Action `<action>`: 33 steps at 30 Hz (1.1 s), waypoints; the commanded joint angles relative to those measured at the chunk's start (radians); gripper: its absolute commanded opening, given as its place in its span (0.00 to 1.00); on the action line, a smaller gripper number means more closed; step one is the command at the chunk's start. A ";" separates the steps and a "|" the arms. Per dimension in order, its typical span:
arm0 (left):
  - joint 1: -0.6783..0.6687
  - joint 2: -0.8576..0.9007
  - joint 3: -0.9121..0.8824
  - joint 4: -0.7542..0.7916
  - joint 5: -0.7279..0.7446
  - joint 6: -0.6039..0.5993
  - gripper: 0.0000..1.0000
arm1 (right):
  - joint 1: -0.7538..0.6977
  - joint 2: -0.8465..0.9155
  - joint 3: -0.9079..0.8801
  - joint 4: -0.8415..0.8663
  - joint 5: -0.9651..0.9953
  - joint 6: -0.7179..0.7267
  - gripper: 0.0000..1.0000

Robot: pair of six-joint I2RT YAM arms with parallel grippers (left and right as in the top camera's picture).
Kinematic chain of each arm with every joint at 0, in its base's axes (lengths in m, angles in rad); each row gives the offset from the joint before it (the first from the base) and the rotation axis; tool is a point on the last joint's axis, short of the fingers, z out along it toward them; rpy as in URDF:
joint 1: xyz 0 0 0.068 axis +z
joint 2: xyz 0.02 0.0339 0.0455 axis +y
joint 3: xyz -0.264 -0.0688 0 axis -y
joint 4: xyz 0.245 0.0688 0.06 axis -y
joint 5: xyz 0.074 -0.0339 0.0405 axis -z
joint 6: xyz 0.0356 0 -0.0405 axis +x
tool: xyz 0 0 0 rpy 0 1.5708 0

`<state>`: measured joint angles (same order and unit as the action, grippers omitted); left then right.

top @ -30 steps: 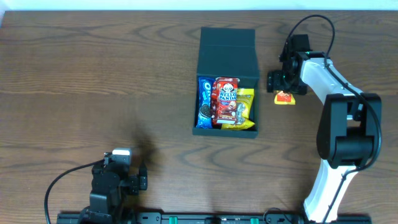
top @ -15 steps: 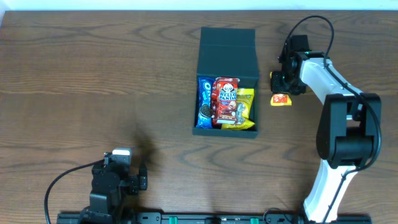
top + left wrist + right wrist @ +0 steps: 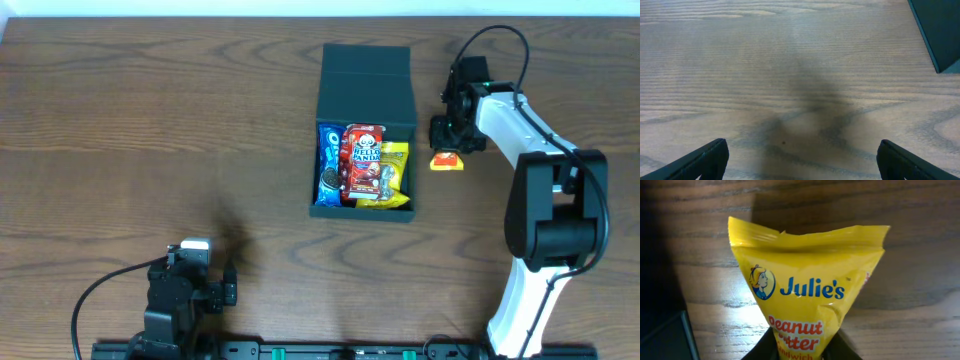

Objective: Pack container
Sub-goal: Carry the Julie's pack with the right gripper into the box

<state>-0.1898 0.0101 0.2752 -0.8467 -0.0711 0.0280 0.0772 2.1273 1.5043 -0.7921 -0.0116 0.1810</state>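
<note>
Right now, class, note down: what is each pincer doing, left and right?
Left pincer: open, holding nothing.
Right pincer: closed on the yellow snack packet.

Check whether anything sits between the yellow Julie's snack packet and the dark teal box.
Nothing visible: only bare wooden table lies between the yellow Julie's packet, pinched in the right gripper, and the dark teal rectangular box.
</note>
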 commanded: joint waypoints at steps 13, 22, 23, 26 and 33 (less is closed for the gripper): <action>0.007 -0.006 -0.049 -0.040 -0.014 0.010 0.95 | 0.013 -0.207 0.004 -0.108 -0.008 0.051 0.12; 0.007 -0.006 -0.049 -0.040 -0.014 0.010 0.95 | 0.150 -0.457 0.004 -0.254 -0.094 0.157 0.11; 0.007 -0.006 -0.049 -0.040 -0.014 0.010 0.95 | 0.171 -0.464 0.004 -0.257 -0.103 0.169 0.11; 0.007 -0.006 -0.049 -0.040 -0.014 0.010 0.96 | 0.239 -0.466 0.001 -0.262 -0.105 0.227 0.11; 0.007 -0.006 -0.049 -0.040 -0.014 0.010 0.96 | 0.296 -0.426 -0.048 -0.191 -0.104 0.263 0.13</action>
<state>-0.1898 0.0101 0.2752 -0.8471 -0.0711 0.0280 0.3691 1.6749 1.4811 -0.9936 -0.1143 0.4030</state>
